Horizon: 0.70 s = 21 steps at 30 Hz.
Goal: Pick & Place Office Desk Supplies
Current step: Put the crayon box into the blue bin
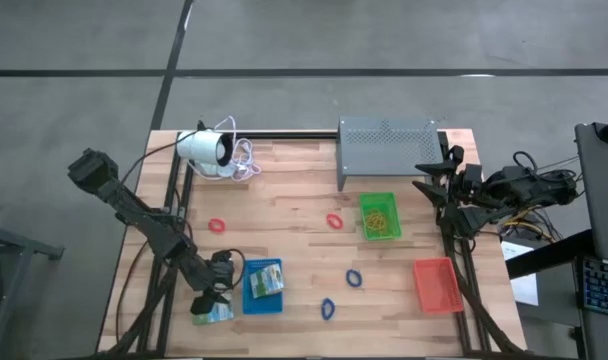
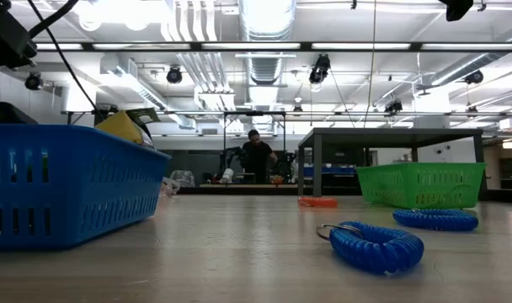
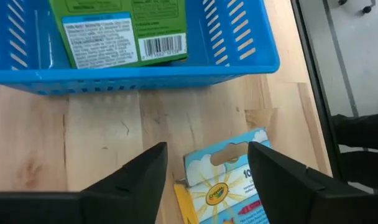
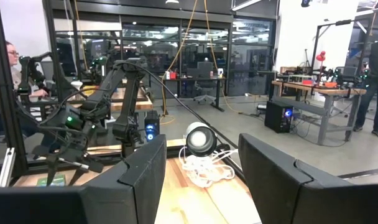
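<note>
the blue tray (image 1: 263,296) sits near the table's near-left corner and holds a green-and-white packet (image 1: 268,279); in the left wrist view that packet (image 3: 124,31) lies tilted in the tray, one end above the rim, barcode up. just left of the tray, on the bare wood, a second packet (image 1: 214,312) with a sun drawing (image 3: 229,186) lies under the left gripper (image 1: 213,300), whose fingers (image 3: 130,180) stand apart on either side of it without clamping it. the green tray (image 1: 379,216) is at mid-table on the right, just near of the grey perforated stand (image 1: 387,150), and carries a heap of tan-yellow rubber bands (image 1: 378,219). the red tray (image 1: 437,284) lies towards the near-right corner; nothing shows inside it. loose on the wood between the trays are two red loops (image 1: 217,226) (image 1: 335,221) and two blue coiled loops (image 1: 354,278) (image 1: 328,309). the white cylinder (image 1: 205,150) with its coiled cable rests at the far left. the right gripper (image 1: 436,186) waits at the table's right edge, raised, its fingers (image 4: 136,180) spread and holding nothing.
</note>
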{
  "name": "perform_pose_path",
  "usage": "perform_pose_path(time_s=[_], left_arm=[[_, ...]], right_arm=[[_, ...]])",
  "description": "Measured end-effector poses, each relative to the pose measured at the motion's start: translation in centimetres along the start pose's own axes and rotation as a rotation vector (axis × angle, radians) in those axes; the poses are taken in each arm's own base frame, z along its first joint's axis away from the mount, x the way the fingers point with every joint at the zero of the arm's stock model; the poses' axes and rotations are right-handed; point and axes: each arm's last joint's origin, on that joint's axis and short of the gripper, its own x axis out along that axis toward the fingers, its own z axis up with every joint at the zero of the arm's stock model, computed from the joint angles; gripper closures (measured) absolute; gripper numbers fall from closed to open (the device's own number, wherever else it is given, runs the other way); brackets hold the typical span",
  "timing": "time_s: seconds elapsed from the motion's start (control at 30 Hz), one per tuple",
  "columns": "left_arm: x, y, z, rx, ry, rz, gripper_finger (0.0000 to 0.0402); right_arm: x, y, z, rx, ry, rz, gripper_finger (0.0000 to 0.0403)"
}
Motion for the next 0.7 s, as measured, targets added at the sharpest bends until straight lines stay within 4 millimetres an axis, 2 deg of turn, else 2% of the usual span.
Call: perform_pose_path(time_s=[0.2,0.47,0.7], left_arm=[[0.3,1.1,0.2,-0.002,0.016,-0.071,0.0167],[0.8,3.2,-1.1,-0.074,0.016,-0.239,0.0170],[0.9,3.3,-1.3,-0.051,-0.019,-0.280,0.0165]], right_arm=[[0.0,0.0,0.0,0.000,0.000,0.000,0.0204],[0.0,0.0,0.0,0.000,0.000,0.000,0.0204],[0.0,0.0,0.0,0.000,0.000,0.000,0.0204]])
